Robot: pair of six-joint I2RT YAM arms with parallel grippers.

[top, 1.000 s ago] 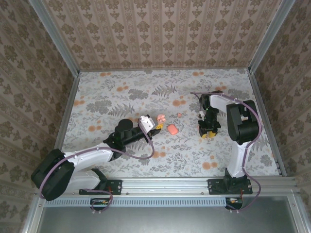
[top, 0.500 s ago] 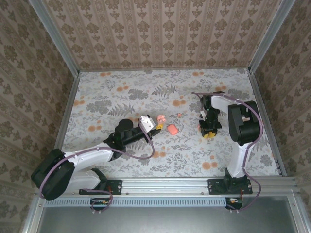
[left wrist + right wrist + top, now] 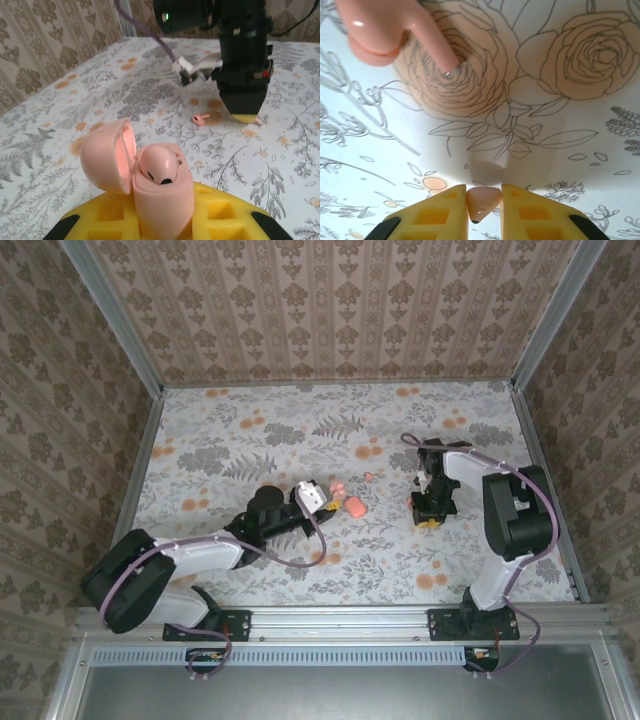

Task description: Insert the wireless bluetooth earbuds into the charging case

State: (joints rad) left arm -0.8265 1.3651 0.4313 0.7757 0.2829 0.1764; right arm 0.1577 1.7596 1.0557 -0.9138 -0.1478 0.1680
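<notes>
**Status.** L gripper (image 3: 162, 217): jaws closed on the charging case (image 3: 161, 197), clamped by its lower body between the yellow pads (image 3: 225, 216). The lid (image 3: 107, 160) is hinged open to one side. A rounded pink form w/ a dark slot sits in the body (seated bud or inner moulding: cannot tell). R gripper (image 3: 243, 116): jaws nearly together, pinching the first earbud (image 3: 482, 198) at the fingertips, low over the table (image 3: 250, 440). The second earbud (image 3: 200, 118) lies loose on the cloth just beside the R gripper.

**Handling.** Buds are probably v. light, hard, glossy plastic, so expect slip or twist under a tip pinch. Grip across the rounded head, stem free, min. force. Case looks rigid; the hinge is likely the weak pt.

**Clearance.** Both grippers work mid-table, well apart from the walls (image 3: 330, 310). Open cloth between them allows a direct approach to the case mouth.
</notes>
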